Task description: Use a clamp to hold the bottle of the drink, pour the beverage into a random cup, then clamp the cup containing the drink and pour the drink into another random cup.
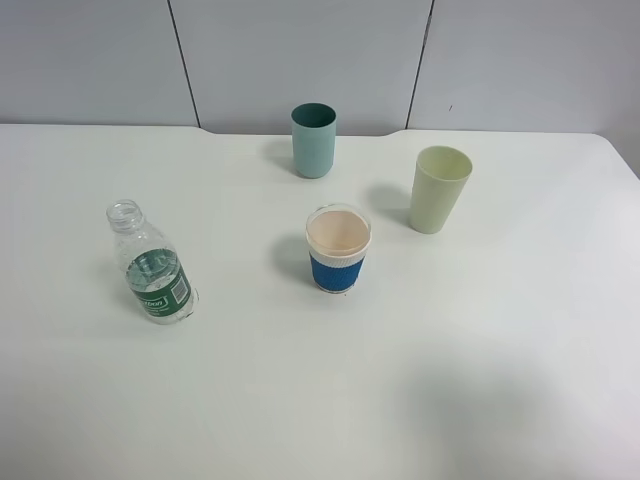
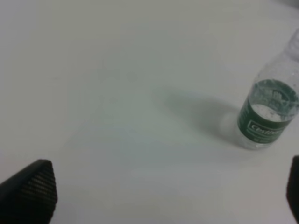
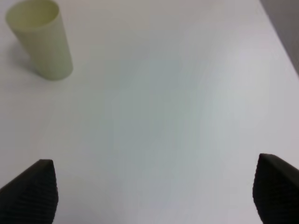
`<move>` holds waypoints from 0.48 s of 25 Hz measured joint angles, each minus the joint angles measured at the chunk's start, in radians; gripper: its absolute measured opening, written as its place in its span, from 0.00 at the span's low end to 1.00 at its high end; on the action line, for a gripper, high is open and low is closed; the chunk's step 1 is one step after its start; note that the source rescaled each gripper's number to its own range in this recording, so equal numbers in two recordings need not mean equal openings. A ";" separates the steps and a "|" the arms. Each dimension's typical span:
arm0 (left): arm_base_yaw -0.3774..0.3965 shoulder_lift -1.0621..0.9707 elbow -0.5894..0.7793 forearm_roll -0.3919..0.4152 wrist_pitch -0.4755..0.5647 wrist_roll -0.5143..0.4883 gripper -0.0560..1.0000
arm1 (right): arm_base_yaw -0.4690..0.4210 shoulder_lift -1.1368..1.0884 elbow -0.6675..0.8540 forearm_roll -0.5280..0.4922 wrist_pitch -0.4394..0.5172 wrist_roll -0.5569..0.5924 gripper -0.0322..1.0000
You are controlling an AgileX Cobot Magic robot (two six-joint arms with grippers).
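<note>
The bottle (image 1: 152,265) stands uncapped at the table's (image 1: 500,380) left, apart from the cups, so the left gripper (image 2: 168,196), jaws wide and empty, can reach it. The right gripper (image 3: 156,191) is also empty and spread.

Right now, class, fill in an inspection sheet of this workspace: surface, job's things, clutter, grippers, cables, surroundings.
Surface: white table, bare apart from four items.
Job's things: uncapped bottle upright at left; blue-banded cup in the middle; teal cup behind it.
Clutter: pale green cup at right.
Grippers: left gripper open, empty, bottle ahead; right gripper open, empty.
Cables: nothing seen.
Surroundings: grey panelled wall.
</note>
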State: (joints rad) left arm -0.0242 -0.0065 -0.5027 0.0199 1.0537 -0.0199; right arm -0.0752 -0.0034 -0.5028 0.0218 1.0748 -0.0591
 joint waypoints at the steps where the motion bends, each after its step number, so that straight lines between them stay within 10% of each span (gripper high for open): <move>1: 0.000 0.000 0.000 0.000 0.000 0.000 1.00 | 0.000 0.000 0.000 -0.001 -0.003 0.004 0.51; 12: 0.000 0.000 0.000 0.000 0.000 0.000 1.00 | 0.000 0.000 0.000 -0.001 -0.005 0.012 0.51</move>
State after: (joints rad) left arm -0.0242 -0.0065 -0.5027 0.0199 1.0537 -0.0199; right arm -0.0752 -0.0034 -0.5028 0.0210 1.0699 -0.0468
